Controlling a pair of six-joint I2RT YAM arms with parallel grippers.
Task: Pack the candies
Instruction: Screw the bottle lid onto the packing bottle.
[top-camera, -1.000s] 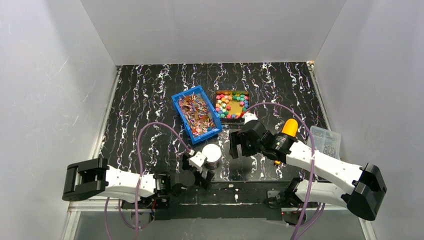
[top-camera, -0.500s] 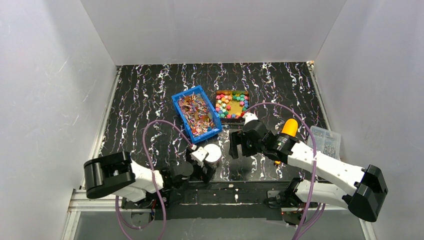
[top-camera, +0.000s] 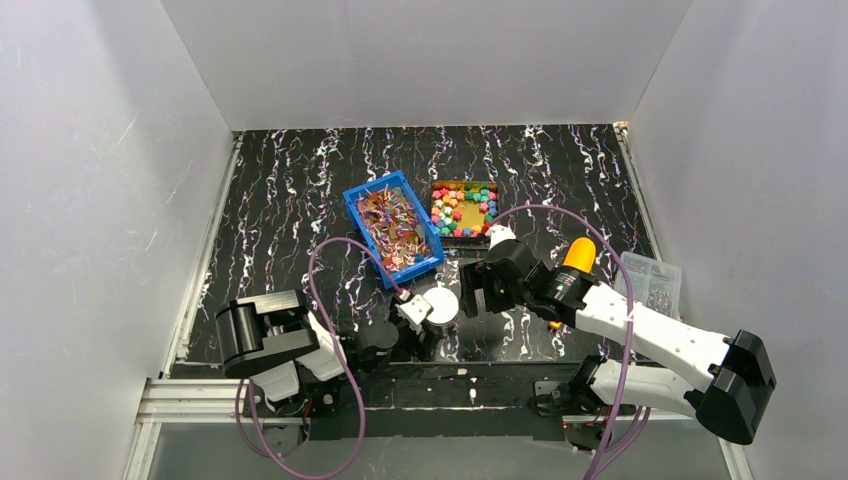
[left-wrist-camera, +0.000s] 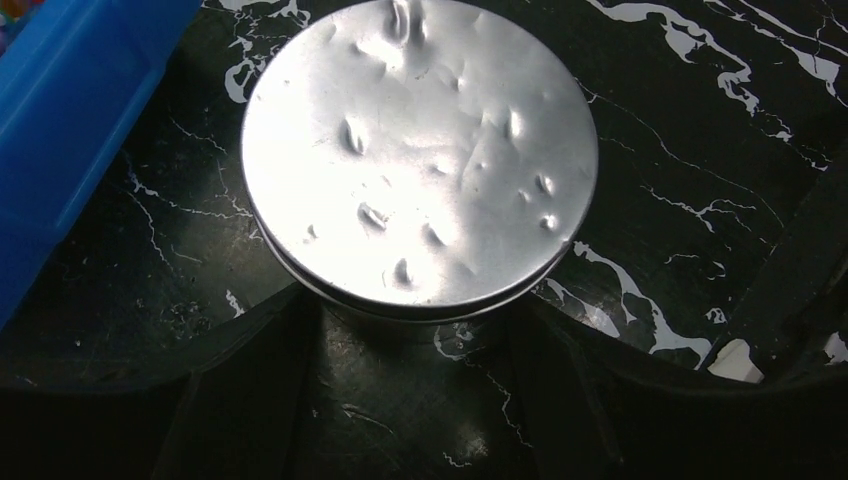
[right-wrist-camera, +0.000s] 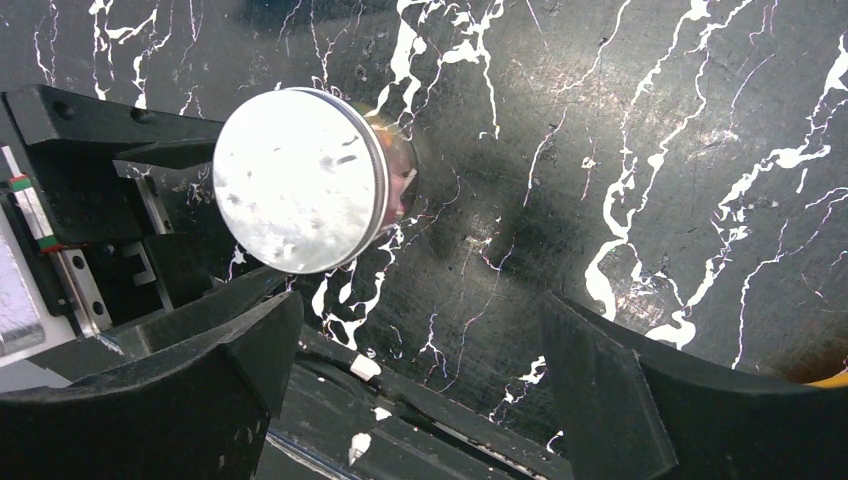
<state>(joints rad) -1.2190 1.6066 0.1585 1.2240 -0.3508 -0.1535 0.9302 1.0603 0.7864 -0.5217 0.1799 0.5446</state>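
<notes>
The left tool (top-camera: 428, 318) has swung in and narrowed around the round dented silver tin (top-camera: 441, 303), whether clamped I cannot tell, while the right tool (top-camera: 480, 290) gapes beside it, apparently readying it for the bright knobbly candies (top-camera: 441, 214) lying in the far gold tray (top-camera: 465, 184).

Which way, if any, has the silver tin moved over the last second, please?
Yes. The silver tin has slid slightly right, ending straight below the blue bin's near-right corner.
</notes>
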